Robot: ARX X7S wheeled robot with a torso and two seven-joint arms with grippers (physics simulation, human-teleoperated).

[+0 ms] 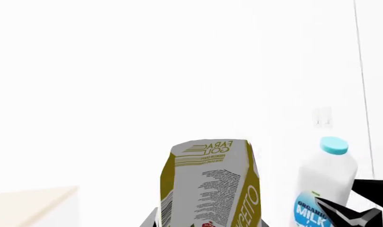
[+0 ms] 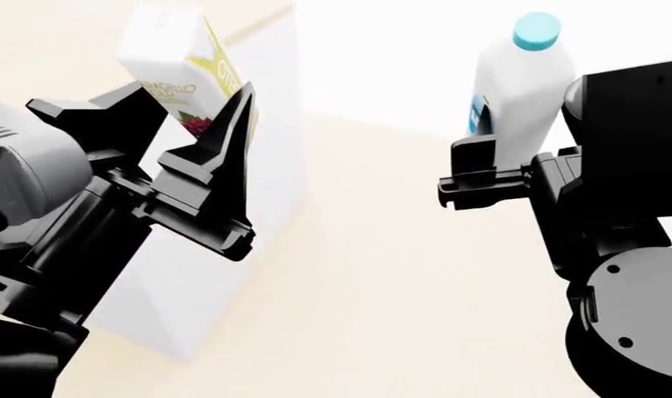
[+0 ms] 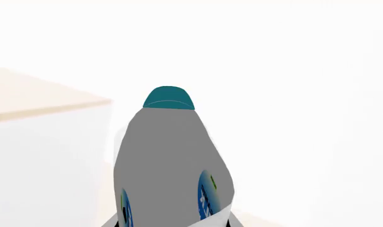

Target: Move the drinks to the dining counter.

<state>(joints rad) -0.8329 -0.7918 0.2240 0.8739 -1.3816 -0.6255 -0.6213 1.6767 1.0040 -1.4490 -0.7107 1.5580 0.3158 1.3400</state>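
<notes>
My left gripper (image 2: pixel 187 112) is shut on the small white and yellow-green carton (image 2: pixel 176 62) with the raspberry picture and holds it up in the air. The carton fills the lower middle of the left wrist view (image 1: pixel 207 182). My right gripper (image 2: pixel 511 153) is shut on the tall white bottle (image 2: pixel 518 79) with a teal cap and blue label, also held up. The bottle shows in the right wrist view (image 3: pixel 172 161) and in the left wrist view (image 1: pixel 327 182). The white-and-blue milk is this bottle in my right gripper. The dining counter (image 2: pixel 264 16) lies ahead at the left, beyond the left gripper.
The counter's flat light-grey panel (image 2: pixel 203 282) drops to a pale beige floor (image 2: pixel 402 274). Its corner shows in the left wrist view (image 1: pixel 27 201) and its pale top in the right wrist view (image 3: pixel 34 94). White walls stand beyond.
</notes>
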